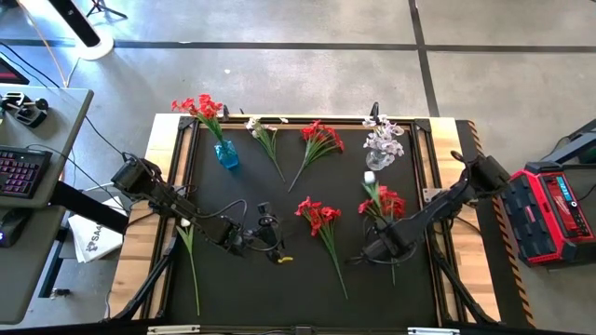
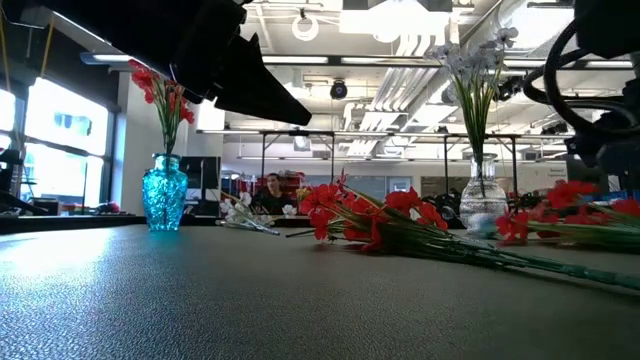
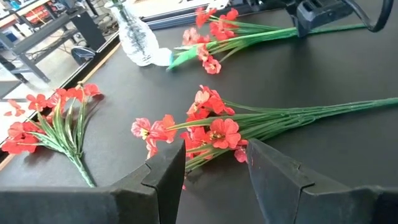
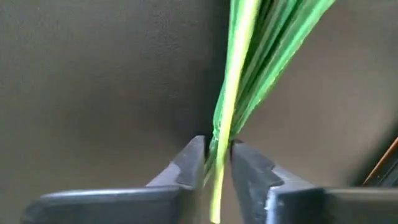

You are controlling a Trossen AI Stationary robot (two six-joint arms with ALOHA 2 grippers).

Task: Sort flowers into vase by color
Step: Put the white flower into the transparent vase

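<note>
Red sprigs stand in a blue vase point(image 1: 226, 154) at the far left, and white sprigs in a clear vase point(image 1: 377, 160) at the far right. A white sprig point(image 1: 266, 137) and a red sprig point(image 1: 319, 140) lie flat between the vases. Another red sprig point(image 1: 318, 218) lies mid-table; its blossoms point(image 3: 208, 130) are just ahead of my open left gripper point(image 3: 216, 165), which touches nothing. My right gripper point(image 1: 380, 249) is shut on the stems of a third red sprig point(image 1: 383, 201). My right gripper point(image 4: 217, 155) pinches the bundled green stems point(image 4: 221, 130) of the red sprig between its two fingers point(image 4: 186, 165). It comes from above, pointing down at the mat, below the blossoms on the near side. The sprig lies along the mat.
A lone green stem point(image 1: 191, 253) lies at the mat's left edge. The raised wooden frame point(image 1: 445, 121) rings the mat. A desk with a keyboard point(image 1: 20, 172) stands left of the table, a red case point(image 1: 557, 200) to the right. A person point(image 2: 268, 195) sits far behind.
</note>
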